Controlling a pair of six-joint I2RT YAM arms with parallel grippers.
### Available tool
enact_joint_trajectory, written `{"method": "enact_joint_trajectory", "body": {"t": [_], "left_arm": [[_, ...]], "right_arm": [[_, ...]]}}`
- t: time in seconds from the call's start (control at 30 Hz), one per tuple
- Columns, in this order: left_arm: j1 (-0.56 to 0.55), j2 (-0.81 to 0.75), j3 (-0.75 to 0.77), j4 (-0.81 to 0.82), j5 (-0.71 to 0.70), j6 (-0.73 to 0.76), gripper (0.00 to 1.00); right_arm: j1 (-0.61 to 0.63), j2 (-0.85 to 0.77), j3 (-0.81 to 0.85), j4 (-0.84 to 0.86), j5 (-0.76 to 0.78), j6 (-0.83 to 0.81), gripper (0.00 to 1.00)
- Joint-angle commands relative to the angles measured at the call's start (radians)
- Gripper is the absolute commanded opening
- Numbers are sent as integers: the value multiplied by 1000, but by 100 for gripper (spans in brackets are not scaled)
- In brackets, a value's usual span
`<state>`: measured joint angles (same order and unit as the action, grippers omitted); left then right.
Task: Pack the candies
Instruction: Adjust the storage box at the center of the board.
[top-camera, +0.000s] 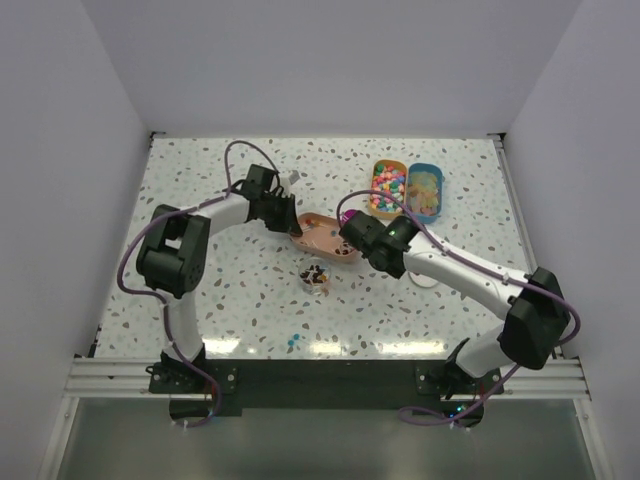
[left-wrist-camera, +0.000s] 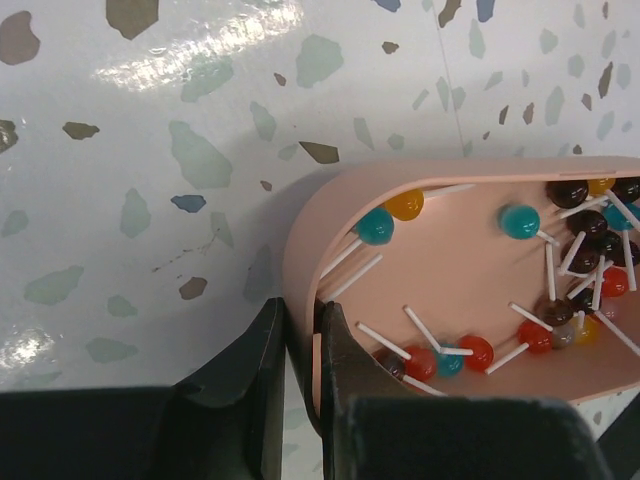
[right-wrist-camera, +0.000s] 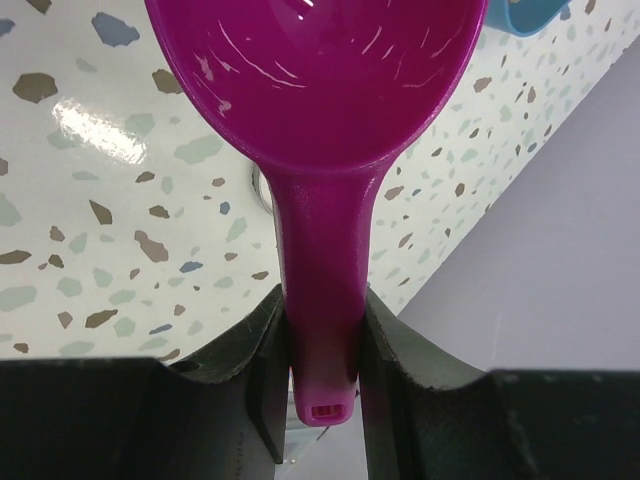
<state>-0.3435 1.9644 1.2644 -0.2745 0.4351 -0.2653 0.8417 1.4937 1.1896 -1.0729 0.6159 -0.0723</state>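
Note:
The candies (left-wrist-camera: 585, 255) are small dark, red, teal and orange balls on white sticks, lying in a pink oval tray (left-wrist-camera: 300, 250). In the top view the tray (top-camera: 318, 226) sits mid-table, and a small clear cup (top-camera: 316, 273) just in front of it holds some of the dark candies. My left gripper (left-wrist-camera: 300, 312) is shut on the tray's left rim, one finger inside and one outside; it also shows in the top view (top-camera: 292, 228). My right gripper (right-wrist-camera: 320, 312) is shut on the handle of the purple scoop (right-wrist-camera: 320, 80), whose bowl looks empty. In the top view it (top-camera: 352, 232) hovers at the tray's right end.
An orange container (top-camera: 388, 187) of bright pastel candies and a blue container (top-camera: 425, 190) of pale tan candies stand side by side at the back right. A white round lid (top-camera: 426, 281) lies under the right arm. A small stray blue piece (top-camera: 292, 340) lies near the front edge.

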Motion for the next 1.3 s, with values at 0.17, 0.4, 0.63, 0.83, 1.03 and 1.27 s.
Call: {"method": "enact_joint_trajectory", "body": {"t": [0.17,0.4,0.63,0.83,1.03,1.27], "left_arm": [[32,-18,-25,133,241,-89,0],[46,-10,-46,181,319,-129,0],[63,-2,-63,203,326,-152,0],[63,-16,-4,48,115,-51,0],[26,-27,24,-32,-100,26,0],[-41,-21,53,-61,-222,70,9]], "right_arm": [[-4,-101,59,22,2,-20,0],[-4,-90,56,24,-12,-29,0],[-4,-112,47,40,-21,-38,0],[-4,-93,38,30,-73,-61,0],[-4,-36,53,-16,-116,-72,0],[-4,71,100,-81,-169,-77,0]]}}
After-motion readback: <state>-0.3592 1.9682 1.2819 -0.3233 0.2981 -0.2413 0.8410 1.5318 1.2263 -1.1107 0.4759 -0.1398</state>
